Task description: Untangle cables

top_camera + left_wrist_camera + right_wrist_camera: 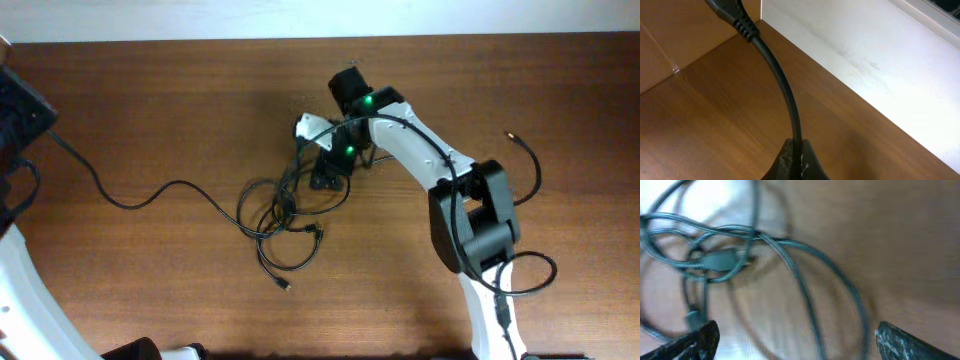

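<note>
Cables (280,215): still mostly tangled mid-table, one strand stretching left.
Left gripper (797,162): clamped on that strand.
Right gripper (797,345): jaws apart above the tangle.

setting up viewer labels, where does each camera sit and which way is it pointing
Overhead: above, facing straight down on the brown wooden table and the tangle of thin black cables; left arm and right arm show.
Left wrist: high, facing along the table toward a white wall; the left pincer is shut on a black cord with a ribbed plug.
Right wrist: facing down on the tangle, blurred; open right pincer tips at the bottom corners.
Shared: overhead and right wrist both show the tangle.
</note>
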Available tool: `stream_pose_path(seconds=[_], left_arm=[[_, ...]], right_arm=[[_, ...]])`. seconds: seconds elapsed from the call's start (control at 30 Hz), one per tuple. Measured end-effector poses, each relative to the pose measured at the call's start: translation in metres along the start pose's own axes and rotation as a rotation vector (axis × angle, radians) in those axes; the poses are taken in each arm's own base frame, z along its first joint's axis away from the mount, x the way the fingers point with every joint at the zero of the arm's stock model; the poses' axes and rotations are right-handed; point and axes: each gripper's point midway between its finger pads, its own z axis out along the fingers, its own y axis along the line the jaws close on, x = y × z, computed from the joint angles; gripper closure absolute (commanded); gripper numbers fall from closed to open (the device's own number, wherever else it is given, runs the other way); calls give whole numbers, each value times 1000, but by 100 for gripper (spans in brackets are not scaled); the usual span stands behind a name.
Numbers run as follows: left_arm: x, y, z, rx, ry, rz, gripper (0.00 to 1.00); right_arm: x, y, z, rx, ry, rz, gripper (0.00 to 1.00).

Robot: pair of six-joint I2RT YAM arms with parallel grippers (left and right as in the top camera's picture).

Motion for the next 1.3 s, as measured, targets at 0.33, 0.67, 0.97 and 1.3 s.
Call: stream_pose_path(seconds=[0.33,0.67,0.97,1.3], left_arm=[[4,1,0,-2,16,4,100],[5,1,0,-3,21,5,100],[5,1,0,-3,21,5,100],[6,-1,0,10,25,4,100]], right_arm=[[26,74,-1,-260,148,-423,1],[-13,38,-16,-75,106,-502,1],[10,31,18,-133,155,-457,3],[14,23,28,-117,166,-441,7]])
